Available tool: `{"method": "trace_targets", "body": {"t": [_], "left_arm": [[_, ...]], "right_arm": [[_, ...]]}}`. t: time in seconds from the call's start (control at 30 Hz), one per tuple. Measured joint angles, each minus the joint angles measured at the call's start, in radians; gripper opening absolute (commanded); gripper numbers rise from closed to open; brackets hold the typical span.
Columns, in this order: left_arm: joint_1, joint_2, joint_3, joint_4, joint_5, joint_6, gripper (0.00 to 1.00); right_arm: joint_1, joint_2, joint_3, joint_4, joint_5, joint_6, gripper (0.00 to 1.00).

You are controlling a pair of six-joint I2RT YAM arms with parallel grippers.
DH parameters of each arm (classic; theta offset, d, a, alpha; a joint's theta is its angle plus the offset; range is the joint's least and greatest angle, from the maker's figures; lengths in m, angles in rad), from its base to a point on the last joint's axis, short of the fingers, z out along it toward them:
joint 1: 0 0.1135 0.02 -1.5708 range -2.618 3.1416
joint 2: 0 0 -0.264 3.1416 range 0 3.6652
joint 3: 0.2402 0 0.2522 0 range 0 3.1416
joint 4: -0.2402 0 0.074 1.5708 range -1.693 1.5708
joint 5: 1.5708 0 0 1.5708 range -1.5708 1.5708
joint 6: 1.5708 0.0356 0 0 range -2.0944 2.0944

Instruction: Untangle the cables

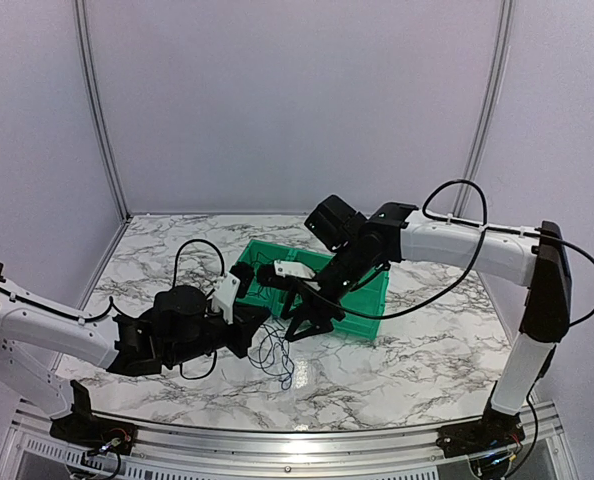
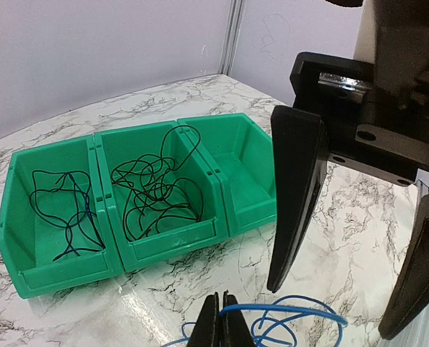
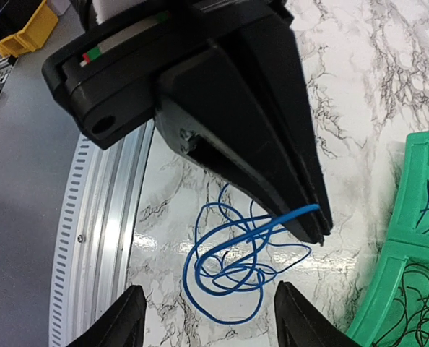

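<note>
- From above, the left gripper [image 1: 262, 325] and right gripper [image 1: 307, 318] meet just in front of the green plastic three-compartment bin [image 1: 365, 305]. A thin blue wire cable [image 1: 277, 358] trails in loops onto the marble-patterned table [image 1: 397, 370].
- Left wrist view: its jaws are pinched together on the blue cable, probably to anchor it. Fine black tangled cables [image 2: 157, 189] lie in the bin's middle compartment, and a thin dark strand [image 2: 71, 217] in the left one.
- Right wrist view: its jaws stand wide apart, holding nothing, over the blue loops, seemingly ready to take a strand.
</note>
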Motion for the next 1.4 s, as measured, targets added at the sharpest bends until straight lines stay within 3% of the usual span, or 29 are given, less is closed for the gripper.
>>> {"method": "trace_targets", "body": {"t": [0.23,0.37,0.5,0.6,0.83,1.07,1.4], "left_arm": [[-0.002,0.0,0.0,0.003,-0.018,-0.018,0.0],[-0.003,0.002,0.001,0.003,-0.027,-0.039,0.0],[-0.002,0.005,0.002,0.01,-0.036,-0.058,0.0],[0.001,0.024,0.011,0.014,-0.048,-0.073,0.12],[-0.002,0.204,0.059,0.153,-0.096,-0.103,0.16],[-0.004,0.464,0.09,0.297,-0.114,-0.149,0.13],[-0.004,0.547,0.099,0.395,-0.115,-0.212,0.06]], "right_arm": [[0.0,0.006,0.01,0.038,-0.001,0.075,0.6],[0.003,0.022,0.017,0.061,0.005,0.104,0.38],[0.004,0.025,0.017,0.088,0.036,0.133,0.01],[0.004,0.024,0.017,0.111,0.047,0.149,0.0],[-0.009,0.009,0.019,0.112,-0.008,0.154,0.0],[0.005,-0.089,0.095,0.062,-0.106,0.109,0.0],[-0.021,-0.253,0.388,-0.018,-0.147,0.041,0.0]]}}
